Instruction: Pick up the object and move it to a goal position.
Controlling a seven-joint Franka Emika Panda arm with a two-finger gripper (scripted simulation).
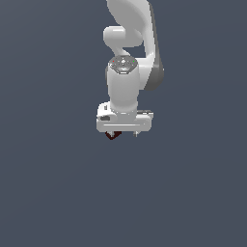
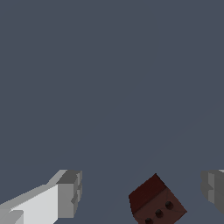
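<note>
Exterior view: the white arm [image 1: 129,58] comes down from the upper edge, its upper links cut off by the frame. The gripper [image 1: 123,133] points straight down, its fingers mostly hidden behind the broad white hand body; only two short stubs show beneath it. The cube [image 1: 112,136] appears as a sliver of dark red at the stub on the exterior view's left, largely masked, so its shape cannot be read here.

Wrist view: much clearer. The cube [image 2: 156,202] is a blocky maroon solid, matte, turned corner-on, with a darker upper face and a lighter face carrying three small dark spots in a row (its lowest part is cut off by the frame edge). The gripper [image 2: 142,192] stands with jaws wide apart. One finger [image 2: 65,194] is white with a grey, faceted pad; the other finger [image 2: 214,188] is grey and clipped by the picture's border. The cube sits between them, nearer the clipped finger, with clear gaps on both sides, touching neither pad as far as this angle shows.

The surface [image 2: 109,78] is flat, uniform slate grey, without texture; whether the cube rests on it is hard to judge.
</note>
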